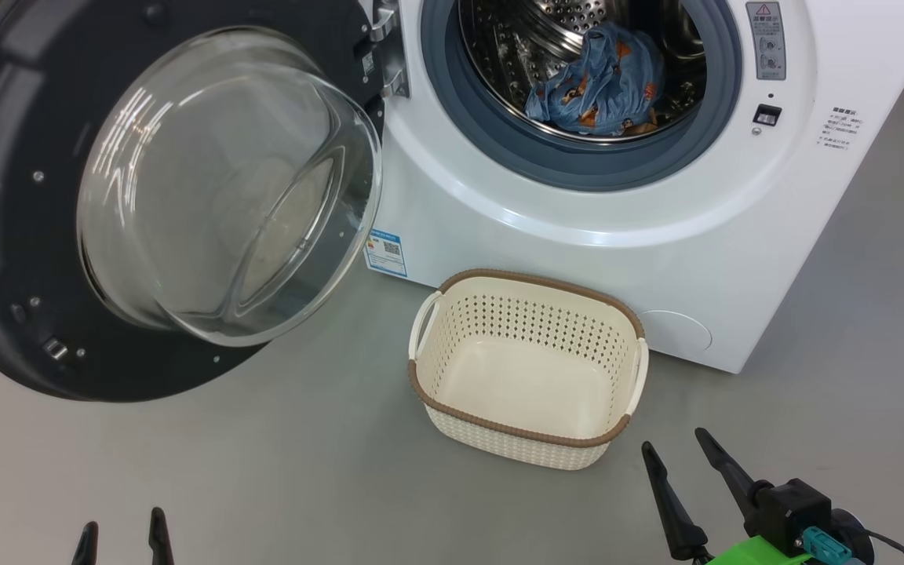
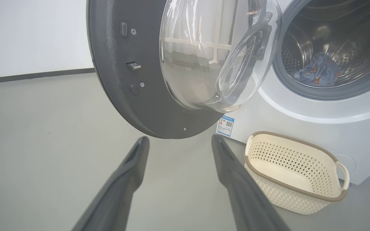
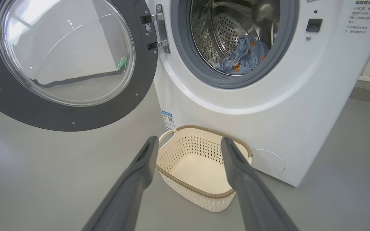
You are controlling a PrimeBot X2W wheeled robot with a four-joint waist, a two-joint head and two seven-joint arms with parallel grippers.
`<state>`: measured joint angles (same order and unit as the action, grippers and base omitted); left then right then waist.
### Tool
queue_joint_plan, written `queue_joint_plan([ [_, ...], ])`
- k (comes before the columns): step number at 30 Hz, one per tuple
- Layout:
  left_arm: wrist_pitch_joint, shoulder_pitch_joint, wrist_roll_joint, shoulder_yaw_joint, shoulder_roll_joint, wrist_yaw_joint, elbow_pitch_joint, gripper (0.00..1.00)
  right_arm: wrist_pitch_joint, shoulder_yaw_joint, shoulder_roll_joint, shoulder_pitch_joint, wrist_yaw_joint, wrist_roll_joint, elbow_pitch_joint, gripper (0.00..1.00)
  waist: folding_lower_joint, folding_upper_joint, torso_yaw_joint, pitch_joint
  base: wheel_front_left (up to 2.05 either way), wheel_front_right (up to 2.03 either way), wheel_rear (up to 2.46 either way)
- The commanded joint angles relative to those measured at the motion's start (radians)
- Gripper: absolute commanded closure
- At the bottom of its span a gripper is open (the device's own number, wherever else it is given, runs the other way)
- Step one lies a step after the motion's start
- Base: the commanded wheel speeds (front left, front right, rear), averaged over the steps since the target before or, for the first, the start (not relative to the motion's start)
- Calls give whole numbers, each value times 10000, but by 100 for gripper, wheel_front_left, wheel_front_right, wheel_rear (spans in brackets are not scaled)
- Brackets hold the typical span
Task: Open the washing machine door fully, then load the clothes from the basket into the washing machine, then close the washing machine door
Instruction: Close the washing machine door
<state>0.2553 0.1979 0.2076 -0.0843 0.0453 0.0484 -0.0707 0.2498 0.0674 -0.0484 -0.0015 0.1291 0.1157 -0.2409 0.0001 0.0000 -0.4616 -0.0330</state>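
**Head view: washing machine door wide open, clothes in the drum, basket on the floor**

From my station I saw the white washing machine standing on the grey floor. Its door was hinged at the left of the opening and swung far out. The clear glass bowl bulged toward the camera inside the black rim. The light blue clothes with orange-brown prints lay bunched at the bottom of the steel drum, behind the grey-blue seal. I could not make out a separate cream-white piece among them.

The basket sat upright on the floor just in front of the machine, below the opening and to the right of the blue label sticker. Its bare cream bottom showed.

The left gripper sat at the lower left edge, well above the floor and well apart from the door. Its jaws stood wide and held nothing. In the left wrist view the lower rim of the door hung above the spread fingers.

The right gripper hovered near the basket's right front corner without touching it. It was spread wide too and carried nothing. In the right wrist view the basket showed between its two fingers.
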Motion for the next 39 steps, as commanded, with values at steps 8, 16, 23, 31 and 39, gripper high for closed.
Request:
queue_joint_plan([
  [8,65,-387,-29,-299,49,70,268,0,120,265,-18,-344,16,-51,232,0,-1,0,-28,-13,0,0,0],
  [16,65,-392,-3,-298,49,70,256,0,120,286,-18,-357,16,-59,202,0,-1,0,-97,14,0,0,0],
  [23,65,-321,-15,-355,49,52,255,0,120,300,-18,-342,16,-55,181,0,-1,0,-27,48,0,0,0],
  [31,65,-299,91,-340,49,-50,200,100,120,307,-18,-327,16,-43,177,0,-1,0,26,64,0,0,0],
  [39,65,-531,811,-887,49,-357,257,100,120,311,-18,-301,16,8,182,0,-1,0,63,98,0,0,0],
])
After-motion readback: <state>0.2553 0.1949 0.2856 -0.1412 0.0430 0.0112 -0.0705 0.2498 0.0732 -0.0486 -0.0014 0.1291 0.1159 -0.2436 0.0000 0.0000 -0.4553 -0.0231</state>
